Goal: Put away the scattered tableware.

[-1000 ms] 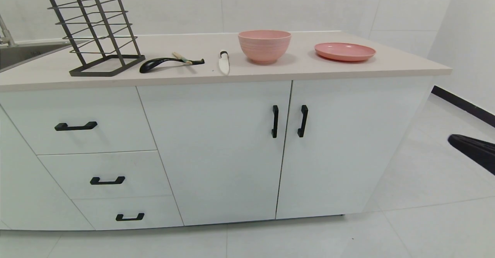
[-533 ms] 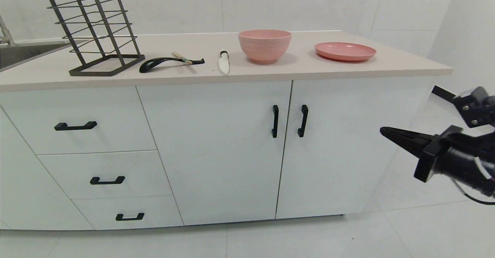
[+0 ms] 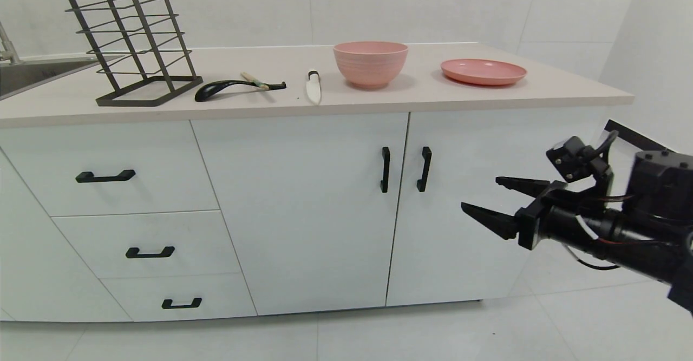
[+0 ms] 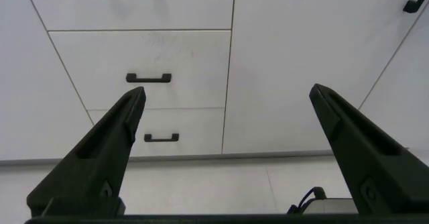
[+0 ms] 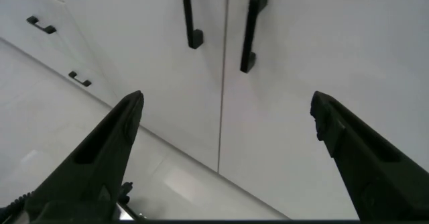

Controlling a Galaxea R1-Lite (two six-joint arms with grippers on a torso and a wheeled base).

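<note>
A white knife and black spoon lie on the beige counter left of the round pink bowl, a flat pink plate right. Below the plate, the right gripper holds its jaws wide, empty; the left gripper too.

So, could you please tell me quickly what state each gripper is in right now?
Left gripper: open, holding nothing.
Right gripper: open, holding nothing.
</note>
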